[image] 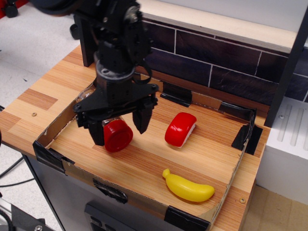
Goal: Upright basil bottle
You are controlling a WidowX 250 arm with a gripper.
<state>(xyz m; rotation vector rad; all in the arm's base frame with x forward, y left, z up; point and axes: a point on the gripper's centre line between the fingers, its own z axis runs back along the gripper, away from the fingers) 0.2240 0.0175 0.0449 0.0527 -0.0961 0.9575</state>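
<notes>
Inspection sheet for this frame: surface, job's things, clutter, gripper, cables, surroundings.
Surface: wooden tabletop carrying a low cardboard tray with black-taped corners.
Job's things: basil bottle lying on its side in the tray, red cap toward the camera, body mostly hidden by the arm.
Clutter: red-and-white block and toy banana, both in the tray, apart from the bottle.
Gripper: gripper open, fingers straddling the bottle; contact cannot be told.
Cables: nothing seen on the table.
Surroundings: dark tiled backboard; white unit on the right.
</notes>
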